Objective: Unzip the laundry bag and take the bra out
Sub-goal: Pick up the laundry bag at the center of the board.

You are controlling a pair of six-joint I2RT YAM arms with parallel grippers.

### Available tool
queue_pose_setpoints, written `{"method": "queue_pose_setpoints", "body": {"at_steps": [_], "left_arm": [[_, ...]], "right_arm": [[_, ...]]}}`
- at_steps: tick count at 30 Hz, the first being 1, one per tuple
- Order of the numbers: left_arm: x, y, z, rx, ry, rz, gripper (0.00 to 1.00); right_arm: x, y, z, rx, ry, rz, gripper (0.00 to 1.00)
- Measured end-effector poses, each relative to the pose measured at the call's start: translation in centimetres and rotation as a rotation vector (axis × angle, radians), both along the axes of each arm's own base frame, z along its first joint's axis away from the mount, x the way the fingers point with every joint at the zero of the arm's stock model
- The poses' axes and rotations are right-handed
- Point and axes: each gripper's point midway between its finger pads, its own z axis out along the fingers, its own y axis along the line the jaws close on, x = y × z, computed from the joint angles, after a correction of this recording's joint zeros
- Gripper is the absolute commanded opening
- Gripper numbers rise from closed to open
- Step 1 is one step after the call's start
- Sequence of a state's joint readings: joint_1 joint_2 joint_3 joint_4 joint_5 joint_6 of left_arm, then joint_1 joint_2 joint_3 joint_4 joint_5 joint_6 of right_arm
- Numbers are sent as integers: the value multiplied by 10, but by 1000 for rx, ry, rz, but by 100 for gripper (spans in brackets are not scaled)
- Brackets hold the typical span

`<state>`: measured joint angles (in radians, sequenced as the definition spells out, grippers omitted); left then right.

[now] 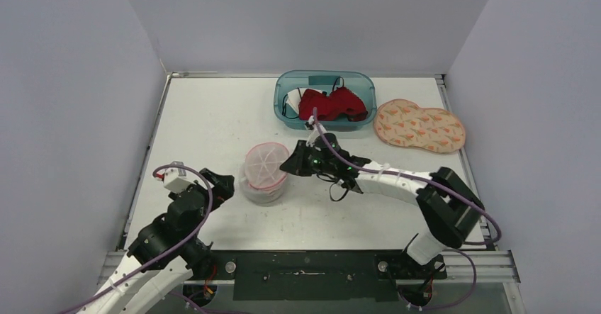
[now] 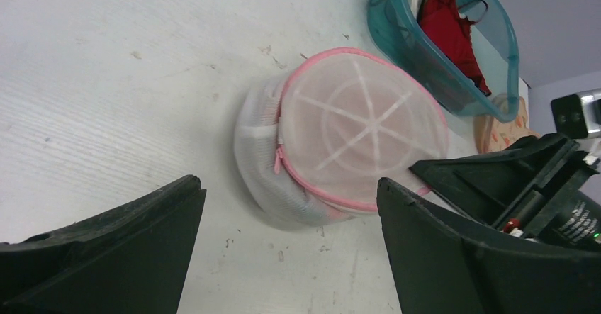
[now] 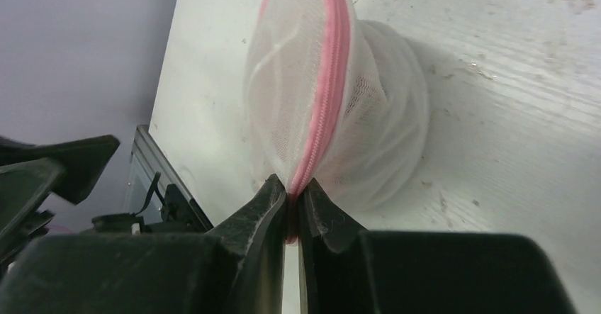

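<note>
The laundry bag (image 1: pixel 265 173) is a round white mesh bag with a pink zipper rim, standing mid-table. It also shows in the left wrist view (image 2: pixel 340 140) and the right wrist view (image 3: pixel 333 108). Its pink zipper pull (image 2: pixel 278 159) hangs on the side facing the left arm. My right gripper (image 3: pixel 294 193) is shut on the bag's pink rim at its right edge (image 1: pixel 289 164). My left gripper (image 2: pixel 287 247) is open and empty, a little short of the bag (image 1: pixel 225 183). No bra shows inside the bag; the mesh hides its contents.
A teal bin (image 1: pixel 324 80) at the back holds red garments (image 1: pixel 332 105) and shows in the left wrist view (image 2: pixel 397 34). A peach patterned cloth (image 1: pixel 419 125) lies to its right. Grey walls enclose the table on three sides.
</note>
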<state>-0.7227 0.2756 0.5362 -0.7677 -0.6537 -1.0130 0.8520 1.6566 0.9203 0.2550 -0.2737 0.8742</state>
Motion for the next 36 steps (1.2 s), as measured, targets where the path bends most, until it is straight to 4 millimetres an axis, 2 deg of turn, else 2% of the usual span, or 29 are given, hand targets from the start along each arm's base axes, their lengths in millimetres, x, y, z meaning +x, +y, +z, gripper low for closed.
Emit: {"method": "queue_pose_setpoints", "body": {"at_steps": [4,6,10,14,20,24,29,36], "left_arm": [[4,-23,-4,-27,-14,-101,90],[7,-42,-6,-52,-30,-181,90],[9,-81,-14,-105,-47,-346,89],[10,-114,-18,-150,-57,-487,89],[21,-155,-12,-202,-93,-643,89],[30,-176,-28,-206,-57,-733,88],[40,-180,-53,-185,6,-754,88],[52,-193,-51,-154,-28,-810,84]], "right_arm": [[-7,-44,25,20,-52,26,5],[-15,-64,32,37,-65,45,5],[-32,-100,31,91,-52,70,5],[-45,-124,22,151,-17,74,5],[-63,-133,14,200,12,108,5],[-70,-135,15,221,5,128,5],[-79,-138,11,238,17,136,5],[-89,-140,17,277,10,153,5]]}}
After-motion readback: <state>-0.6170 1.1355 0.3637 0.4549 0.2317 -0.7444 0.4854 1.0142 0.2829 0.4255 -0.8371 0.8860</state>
